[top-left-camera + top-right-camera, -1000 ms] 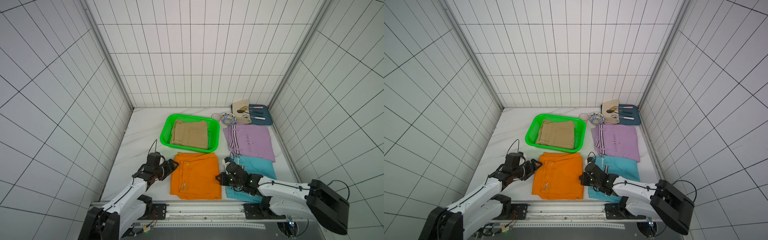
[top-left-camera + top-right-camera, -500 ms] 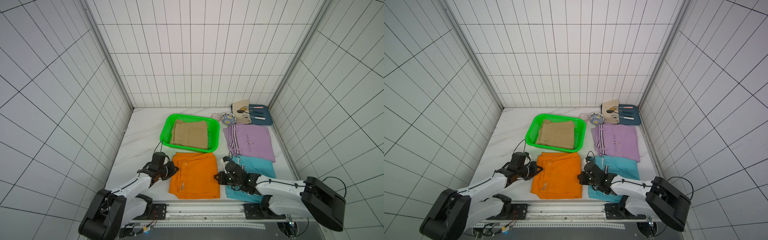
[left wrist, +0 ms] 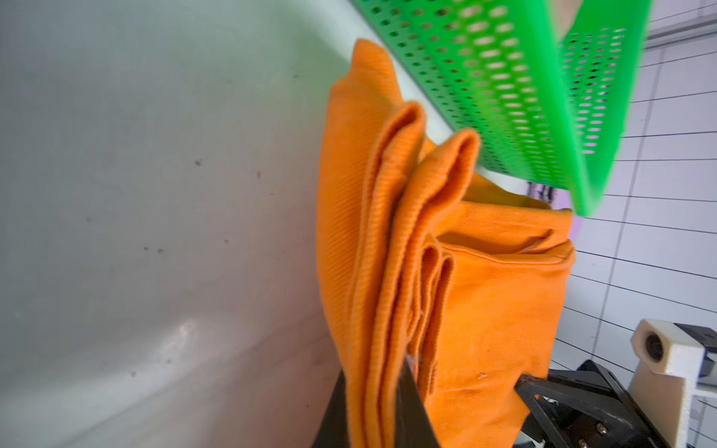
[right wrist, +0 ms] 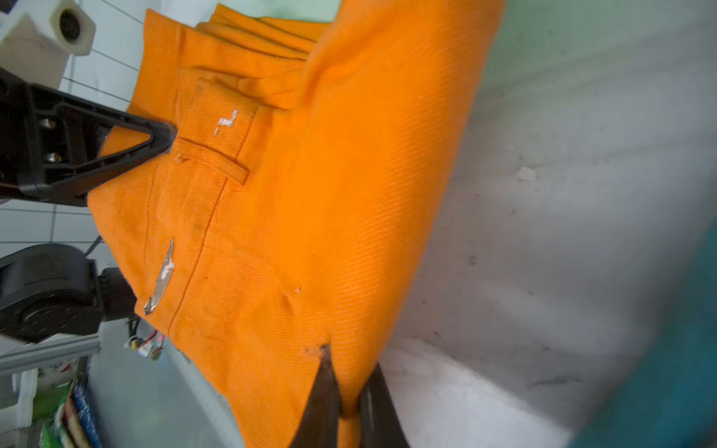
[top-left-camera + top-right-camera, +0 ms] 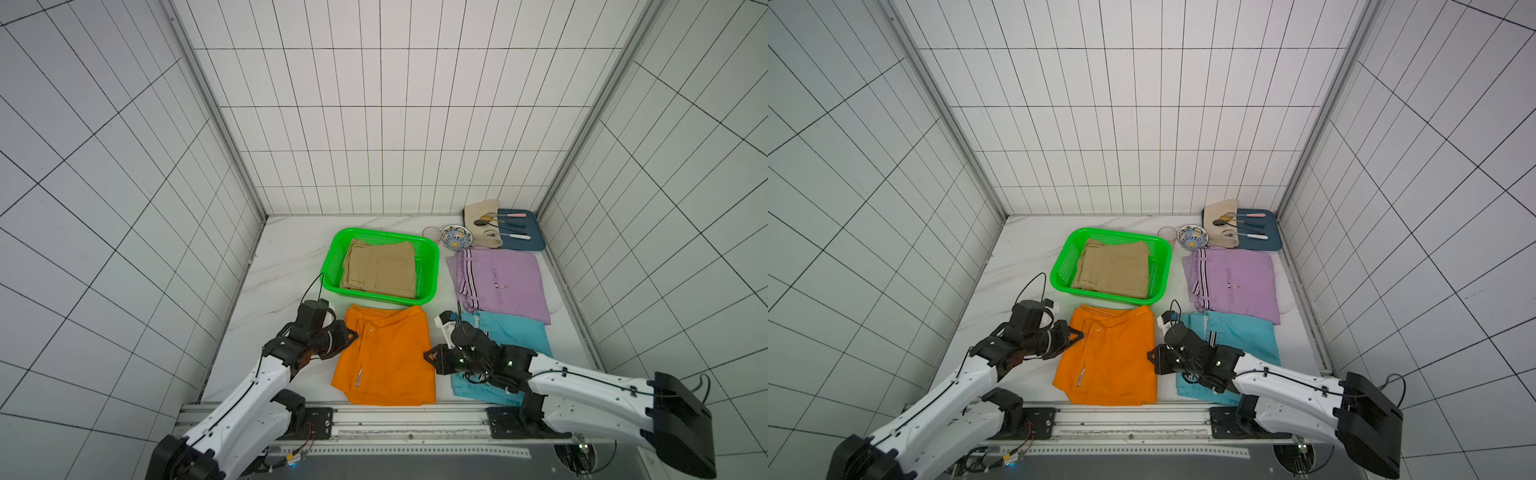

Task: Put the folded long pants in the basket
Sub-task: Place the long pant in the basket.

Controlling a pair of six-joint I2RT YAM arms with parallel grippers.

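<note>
1. Orange pants point(image 5: 386, 361) are held folded above the white surface point(image 5: 286, 266), just in front of the green basket point(image 5: 376, 297). Their far end comes close to the basket's near wall.
2. In both top views they are between the two arms, each arm reaching in from its own side.
3. The left pincer point(image 5: 353, 333) is pressed together on the pants' left edge, near the waistband end. In the left wrist view its dark fingers point(image 3: 413, 419) nip the stacked orange folds.
4. The right pincer point(image 5: 428, 356) is pinching the right edge, about midway along. In the right wrist view its fingers point(image 4: 322, 403) are closed on a thin ridge of orange cloth.
5. The orange fabric is rumpled at the end nearest the basket.
6. Tan pants point(image 5: 380, 268) lie folded inside the basket.
7. Light blue pants point(image 5: 513, 332) lie just right of the orange ones, partly under the right arm.
8. Lilac pants point(image 5: 503, 286) with black-and-white stripes lie beyond the blue ones, touching their far edge.
9. In the far right corner stand a dark blue tray point(image 5: 534, 243) with cutlery, a beige cloth point(image 5: 480, 211) and a small patterned bowl point(image 5: 457, 238).
</note>
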